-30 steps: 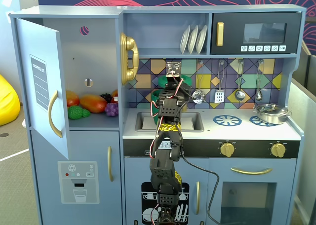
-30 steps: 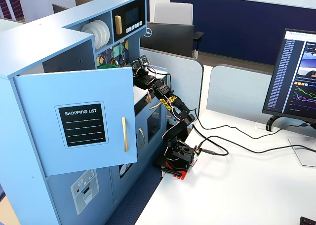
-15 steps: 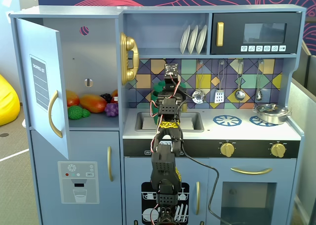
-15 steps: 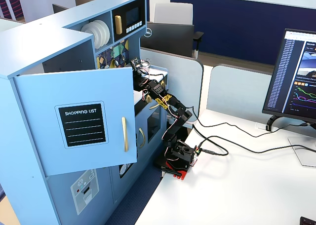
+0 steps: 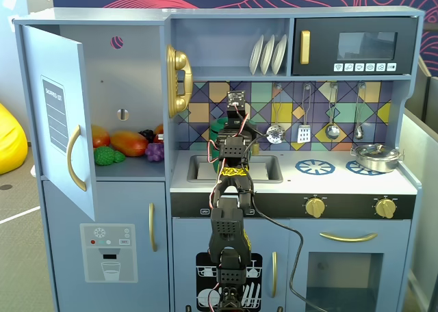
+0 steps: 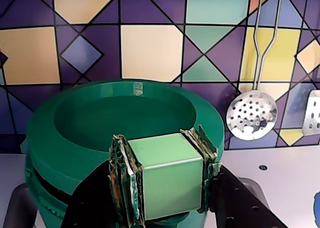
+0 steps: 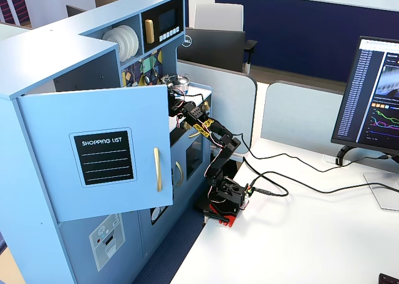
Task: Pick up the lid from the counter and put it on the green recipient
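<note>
- The lower part of the green recipient is cut off by the bottom edge of the wrist view; in a fixed view most of it is covered by the arm.
- The fingertips of the gripper are seen on either side of the pale green block clamped between them.
- The lid's disc under the gripper is barely seen.
- In a fixed view the gripper is hidden by the open cupboard door.

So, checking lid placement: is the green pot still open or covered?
Open: in the wrist view the green pot shows its bare hollow.
</note>
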Available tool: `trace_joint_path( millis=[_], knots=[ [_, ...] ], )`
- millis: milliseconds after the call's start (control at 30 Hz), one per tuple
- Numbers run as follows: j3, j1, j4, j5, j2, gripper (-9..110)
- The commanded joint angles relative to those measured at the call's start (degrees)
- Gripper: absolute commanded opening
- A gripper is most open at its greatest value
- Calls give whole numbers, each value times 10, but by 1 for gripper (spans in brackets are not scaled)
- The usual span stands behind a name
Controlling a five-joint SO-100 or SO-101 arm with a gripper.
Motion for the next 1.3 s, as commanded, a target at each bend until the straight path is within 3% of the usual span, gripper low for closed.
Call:
trace_joint_path(
  millis=[0, 500, 733, 1000, 1267],
  knots=[
    [-33, -9, -18, -12, 25, 0],
    [27, -7, -1, -25, 74, 0],
    [47, 9, -29, -21, 86, 33],
    [32, 4, -49, -25, 113, 37],
    [173, 10, 143, -14, 344, 34]
  ],
)
